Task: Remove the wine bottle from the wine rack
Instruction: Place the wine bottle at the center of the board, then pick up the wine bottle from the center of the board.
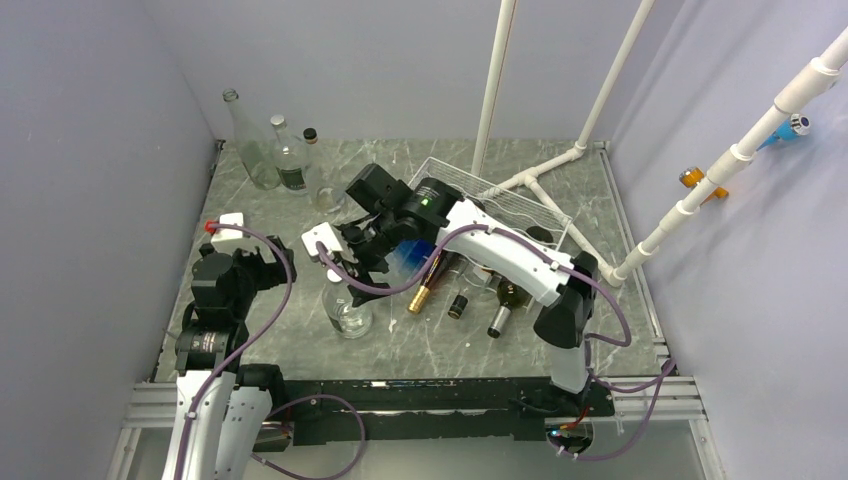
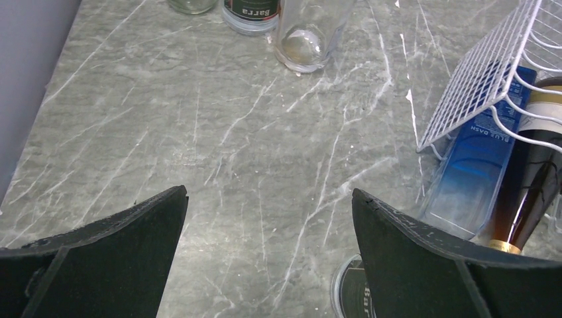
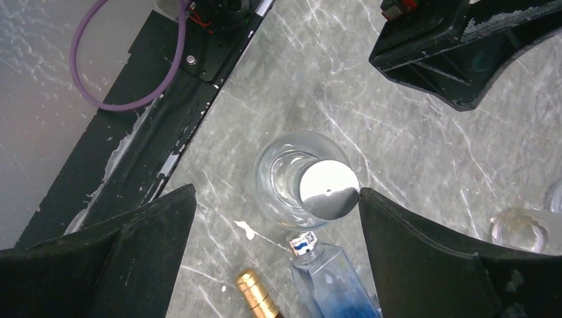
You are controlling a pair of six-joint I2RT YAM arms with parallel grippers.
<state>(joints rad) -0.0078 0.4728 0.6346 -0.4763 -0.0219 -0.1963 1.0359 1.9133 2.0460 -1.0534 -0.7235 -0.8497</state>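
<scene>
The white wire wine rack (image 1: 520,205) sits at the middle right of the table, and its corner shows in the left wrist view (image 2: 484,73). A dark wine bottle with a gold foil neck (image 1: 430,285) lies in it, neck toward the near edge, beside a blue bottle (image 1: 408,258). In the right wrist view the gold neck (image 3: 255,291) and the blue bottle's neck (image 3: 325,278) lie below my open, empty right gripper (image 3: 277,192). My left gripper (image 2: 268,195) is open and empty over bare table, left of the blue bottle (image 2: 474,165) and the wine bottle (image 2: 530,192).
A round clear bottle with a silver cap (image 1: 347,308) stands to the left of the rack, between my right fingers in the right wrist view (image 3: 328,189). Two more dark bottles (image 1: 505,305) lie in the rack. Glass bottles (image 1: 275,150) stand at the back left. White pipes (image 1: 560,165) cross behind the rack.
</scene>
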